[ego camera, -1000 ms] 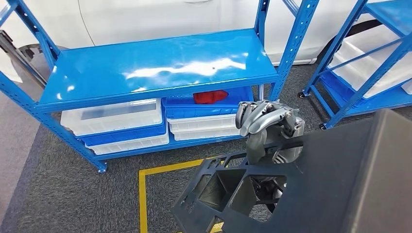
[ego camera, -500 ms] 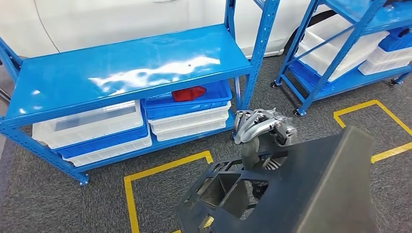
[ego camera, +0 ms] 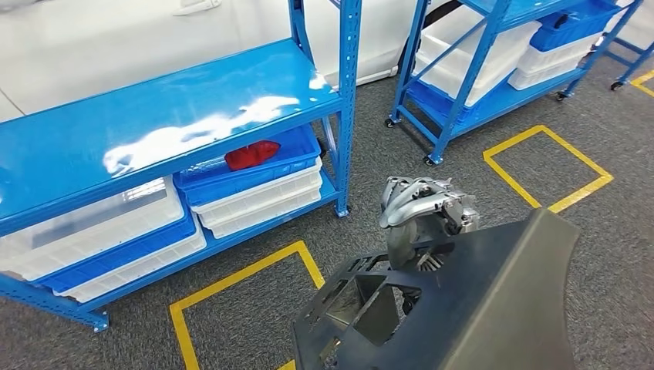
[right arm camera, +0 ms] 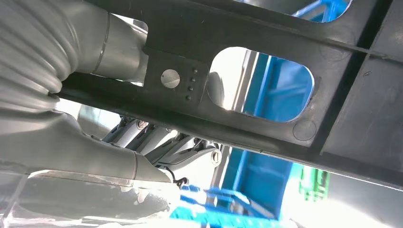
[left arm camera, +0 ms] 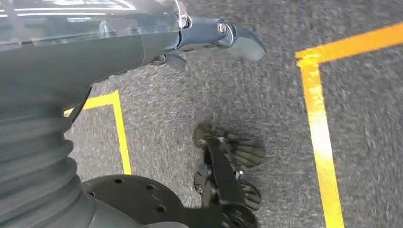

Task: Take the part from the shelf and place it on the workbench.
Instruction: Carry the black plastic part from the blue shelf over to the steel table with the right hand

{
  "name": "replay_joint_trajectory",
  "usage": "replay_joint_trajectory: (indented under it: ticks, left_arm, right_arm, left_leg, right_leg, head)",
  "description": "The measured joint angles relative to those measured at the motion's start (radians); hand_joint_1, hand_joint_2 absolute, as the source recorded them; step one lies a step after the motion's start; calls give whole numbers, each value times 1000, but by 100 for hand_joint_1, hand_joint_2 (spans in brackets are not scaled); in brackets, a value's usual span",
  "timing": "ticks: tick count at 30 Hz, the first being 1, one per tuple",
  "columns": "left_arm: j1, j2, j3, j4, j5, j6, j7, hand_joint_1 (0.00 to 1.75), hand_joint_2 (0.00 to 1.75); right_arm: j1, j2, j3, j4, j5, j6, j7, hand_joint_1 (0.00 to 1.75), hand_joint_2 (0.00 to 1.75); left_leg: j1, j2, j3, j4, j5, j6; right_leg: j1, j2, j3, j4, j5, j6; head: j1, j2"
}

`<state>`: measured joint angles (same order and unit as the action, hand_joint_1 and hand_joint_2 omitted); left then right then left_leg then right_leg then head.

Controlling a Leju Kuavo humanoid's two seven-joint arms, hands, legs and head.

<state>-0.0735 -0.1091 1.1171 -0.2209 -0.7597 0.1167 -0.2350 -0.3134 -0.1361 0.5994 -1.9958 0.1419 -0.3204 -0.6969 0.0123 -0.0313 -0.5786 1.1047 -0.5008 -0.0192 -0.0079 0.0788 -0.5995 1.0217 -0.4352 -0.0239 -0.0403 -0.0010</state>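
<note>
Grey carpet (ego camera: pixel 116 308) marked with yellow tape lies beside a blue shelf (ego camera: pixel 154 123). The dark plastic part (ego camera: pixel 463 308) is gripped by the right hand (ego camera: pixel 423 212), carried low in front. The left hand (left arm camera: pixel 209 38) is seen empty, fingers loosely spread. The part could be snagged on the shelf post (ego camera: pixel 347 108); open floor is offered rightward.

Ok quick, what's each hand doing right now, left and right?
Left hand: hangs over the floor, holding nothing; its fingers are open.
Right hand: grips the black plastic part by its edge.
</note>
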Motion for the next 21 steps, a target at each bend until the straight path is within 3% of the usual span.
replay_joint_trajectory:
  ticks: [2,3,5,7,9,11,12,14,15,17,18,20,21]
  left_arm:
    - [0,0,0,0,-2,0,4,0,175]
    - [-1,-1,0,0,-3,0,5,0,175]
    - [-3,-3,-1,1,-7,0,6,0,175]
    - [-6,-5,-3,1,-13,-4,7,0,175]
    - [-4,-6,-5,1,-19,-9,7,0,175]
    - [-2,-5,-8,1,-24,-11,7,0,175]
    - [-3,-5,-9,1,-25,-9,7,0,175]
    - [-5,-5,-10,1,-24,-1,5,0,175]
    - [-6,-4,-10,1,-20,4,4,0,175]
    - [-6,-2,-9,1,-11,14,0,0,175]
    - [-6,0,-8,1,-7,17,-3,0,175]
    - [-7,5,-6,1,-2,21,-8,0,175]
    - [-8,8,-5,1,-1,22,-10,0,175]
  right_arm:
    - [-1,-1,5,-8,1,-13,0,175,175]
    - [-1,-1,9,-10,0,-17,0,175,175]
    - [-2,-2,13,-15,-7,-22,0,175,175]
    - [-9,-2,15,-20,-16,-24,0,175,175]
    - [-16,-3,15,-23,-24,-26,0,175,175]
    - [-17,-6,15,-25,-33,-28,0,175,175]
    - [-17,-9,15,-26,-38,-28,0,175,175]
    - [-20,-13,15,-31,-51,-25,0,175,175]
    - [-24,-15,15,-35,-59,-21,0,175,175]
    - [-34,-17,15,-43,-75,-11,0,175,175]
    - [-37,-18,15,-47,-82,-7,0,175,175]
    - [-39,-19,15,-56,-92,-2,0,175,175]
    - [-39,-19,15,-62,-96,-1,0,175,175]
  left_leg:
    - [0,-35,36,-83,21,7]
    - [-1,-37,39,-91,18,10]
    - [0,-16,40,-101,25,20]
    - [4,9,41,-112,35,32]
    - [4,34,40,-116,39,39]
    - [2,61,38,-115,38,39]
    - [1,74,38,-114,38,39]
    - [1,98,39,-111,35,35]
    - [-1,107,39,-109,32,31]
    - [-7,125,40,-103,26,22]
    - [-10,133,41,-102,25,17]
    - [-9,147,43,-101,20,6]
    - [-7,134,41,-93,11,-1]
  right_leg:
    - [-2,23,-8,3,4,11]
    - [-4,34,-13,3,8,19]
    - [-6,44,-20,2,13,33]
    - [-1,2,-40,41,-15,42]
    - [0,-53,-92,155,-80,47]
    - [-4,-69,-137,261,-120,51]
    - [-6,-72,-137,269,-114,53]
    - [-7,-90,-80,171,-60,52]
    - [-3,-116,-42,101,-37,48]
    - [4,-151,3,12,-15,34]
    - [8,-154,4,3,-18,27]
    - [8,-130,1,1,-13,14]
    - [6,-119,1,-2,-10,8]
  head:
    - [0,0]
    - [0,0]
    - [0,0]
    - [0,0]
    - [1,0]
    - [1,0]
    - [1,0]
    - [1,0]
    - [1,0]
    - [0,0]
    - [0,0]
    - [0,0]
    - [1,0]
